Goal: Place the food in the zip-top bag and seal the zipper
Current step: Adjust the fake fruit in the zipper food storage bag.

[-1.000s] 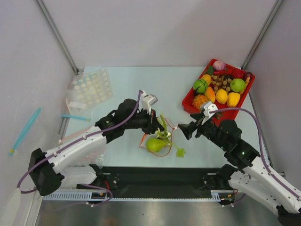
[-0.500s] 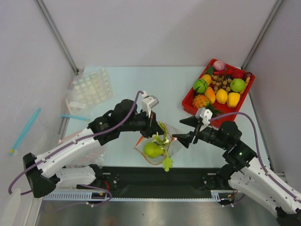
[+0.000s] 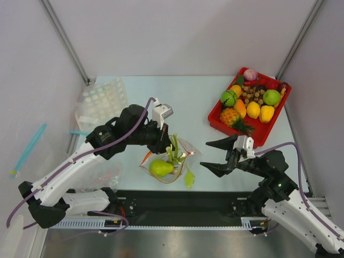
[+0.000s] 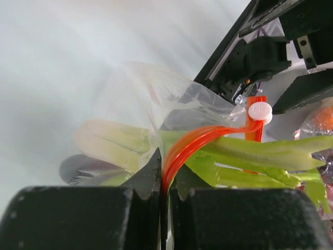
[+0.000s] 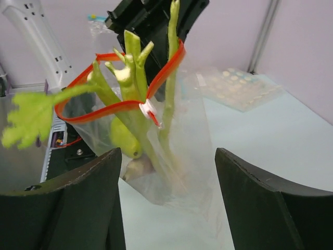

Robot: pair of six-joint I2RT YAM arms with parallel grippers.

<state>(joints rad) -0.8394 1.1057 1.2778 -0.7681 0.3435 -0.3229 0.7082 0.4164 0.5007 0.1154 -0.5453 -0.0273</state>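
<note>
Zipper (image 4: 193, 141) sits clamped in your left claw (image 4: 165, 176). The two black fingers are pressed together on the red-orange strip, which curves up and away from them to its white slider (image 4: 259, 111). The zip-top bag (image 4: 145, 96) hangs from that pinch, its clear plastic spreading out ahead of the fingers. Just past the tips you see the celery (image 4: 244, 148), its green leaves crossing the strip and poking out of the mouth. Low beside one finger a dark purple eggplant (image 4: 78, 167) shows, blurred, through the plastic.

Your right claw (image 5: 167, 156) stands wide apart and holds nothing. The bag is straight ahead of it, in line with the gap between its fingers and touching neither. From there the mouth is a gaping loop of strip with celery leaves standing up through it. The pear (image 5: 125, 139) lies below the loop inside the bag, beside the pale stalk.

From the top camera the bag is between your two claws, under the left one and near the right one's tips. A red tray (image 3: 215, 121) of other toy food lies beyond the right claw, well apart from the bag, on the table (image 3: 188, 91).
</note>
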